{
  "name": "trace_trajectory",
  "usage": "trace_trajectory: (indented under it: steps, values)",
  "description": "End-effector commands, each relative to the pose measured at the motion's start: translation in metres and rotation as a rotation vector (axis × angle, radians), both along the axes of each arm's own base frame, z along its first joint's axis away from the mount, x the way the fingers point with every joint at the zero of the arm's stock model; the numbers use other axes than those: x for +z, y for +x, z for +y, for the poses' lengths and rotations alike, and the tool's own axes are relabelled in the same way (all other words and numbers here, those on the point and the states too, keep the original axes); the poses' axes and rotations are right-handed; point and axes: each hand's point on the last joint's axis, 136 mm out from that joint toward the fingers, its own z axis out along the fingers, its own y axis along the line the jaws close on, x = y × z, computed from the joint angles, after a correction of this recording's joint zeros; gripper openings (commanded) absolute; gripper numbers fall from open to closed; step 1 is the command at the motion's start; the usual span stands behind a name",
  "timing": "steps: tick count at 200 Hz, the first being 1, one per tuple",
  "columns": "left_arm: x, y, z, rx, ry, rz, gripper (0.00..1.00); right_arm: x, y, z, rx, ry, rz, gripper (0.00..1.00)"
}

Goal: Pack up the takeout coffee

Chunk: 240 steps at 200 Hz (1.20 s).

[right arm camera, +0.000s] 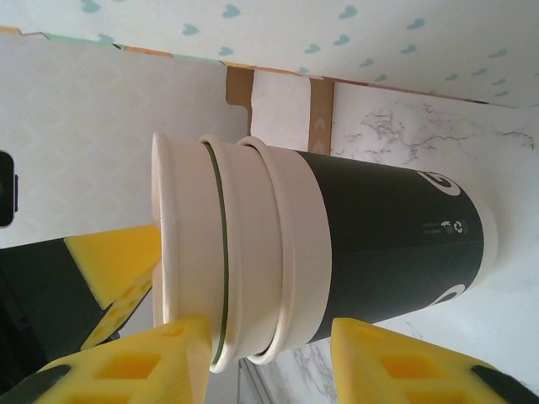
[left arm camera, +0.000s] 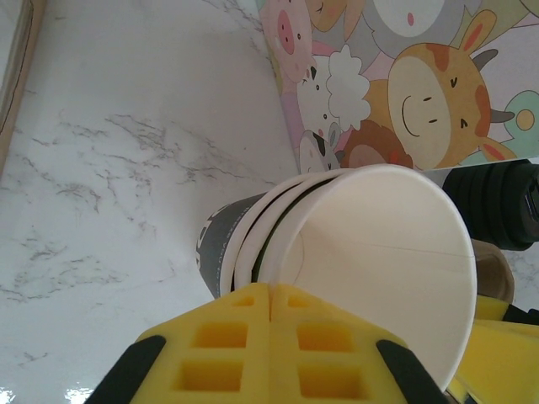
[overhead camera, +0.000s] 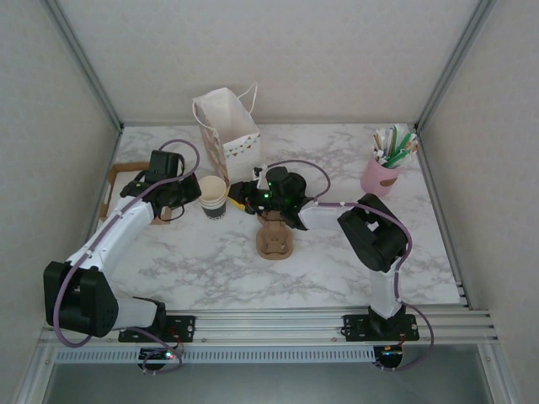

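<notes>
From above I see the stack of cups (overhead camera: 213, 199) at centre frame. The left gripper (overhead camera: 187, 192) is just to its left and the right gripper (overhead camera: 244, 200) just to its right, with the cardboard carrier (overhead camera: 276, 240) lower in frame. My left wrist camera adds that the left pads are clenched together by the top cup's rim, with the cartoon bag (left arm camera: 404, 93) behind. The right wrist view shows the right fingers parted, clamping nothing, the stack's rims lying across their gap. Where the lidded takeout coffee sits, I cannot tell.
</notes>
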Motion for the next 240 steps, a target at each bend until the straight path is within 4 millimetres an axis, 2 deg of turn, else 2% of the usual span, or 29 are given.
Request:
trace_trajectory:
  steps: [1, 64, 122, 149, 240]
  values:
    - [0.003, 0.0, 0.001, 0.01, -0.02, -0.012, 0.0, 0.008, 0.0, 0.012, 0.026, 0.037, -0.025, 0.42]
    - [0.005, -0.001, -0.005, 0.002, -0.096, -0.019, 0.0, -0.002, 0.004, 0.016, 0.018, 0.045, 0.001, 0.42]
    - [0.004, -0.004, 0.005, 0.031, -0.129, -0.022, 0.0, -0.002, 0.004, 0.016, 0.01, 0.053, 0.007, 0.46]
    - [0.011, -0.004, 0.01, 0.047, -0.141, -0.04, 0.0, -0.005, 0.005, 0.016, 0.009, 0.046, 0.015, 0.46]
    - [0.012, -0.004, 0.008, 0.035, -0.212, -0.051, 0.0, -0.013, 0.001, 0.023, 0.032, -0.005, 0.021, 0.48]
